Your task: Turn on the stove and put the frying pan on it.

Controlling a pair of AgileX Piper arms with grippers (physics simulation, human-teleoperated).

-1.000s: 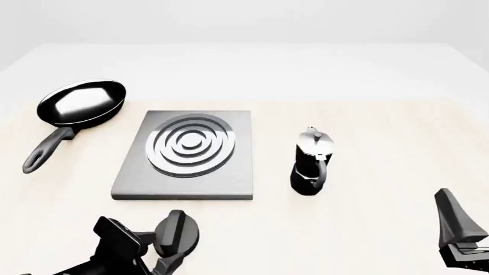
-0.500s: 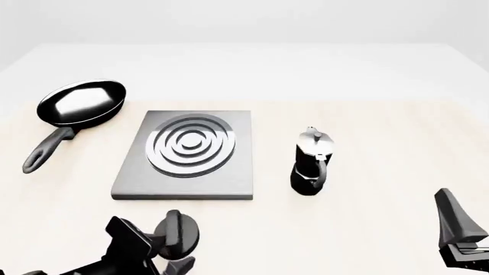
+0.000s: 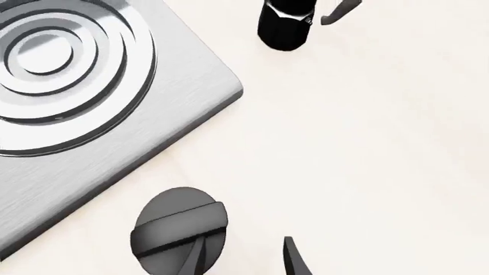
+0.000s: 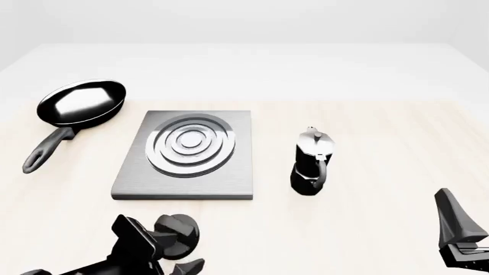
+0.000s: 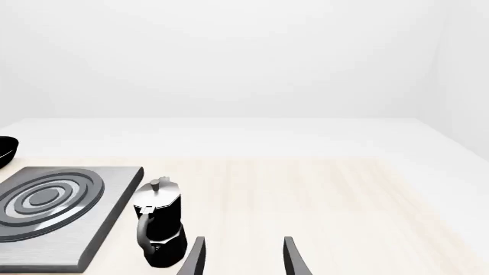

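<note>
The stove (image 4: 187,154) is a flat grey plate with silver rings in the middle of the table; it also shows in the left wrist view (image 3: 68,86) and the right wrist view (image 5: 50,206). Its round black knob (image 4: 177,234) lies in front of it. My left gripper (image 4: 177,256) is open at the knob (image 3: 180,229): one finger (image 3: 200,259) lies against the knob's ridge, the other finger (image 3: 296,262) stands apart. The frying pan (image 4: 82,103) sits at the far left, handle towards me. My right gripper (image 5: 243,259) is open and empty at the front right (image 4: 452,215).
A black-and-silver moka pot (image 4: 312,163) stands upright to the right of the stove, also seen in the right wrist view (image 5: 159,223) and in the left wrist view (image 3: 284,23). Pale wood table (image 4: 382,132) runs to a white far edge.
My left gripper has shifted a little to the right and nearer at the knob, and the knob's ridge now lies at a different angle. The right arm, pan and moka pot have not moved.
</note>
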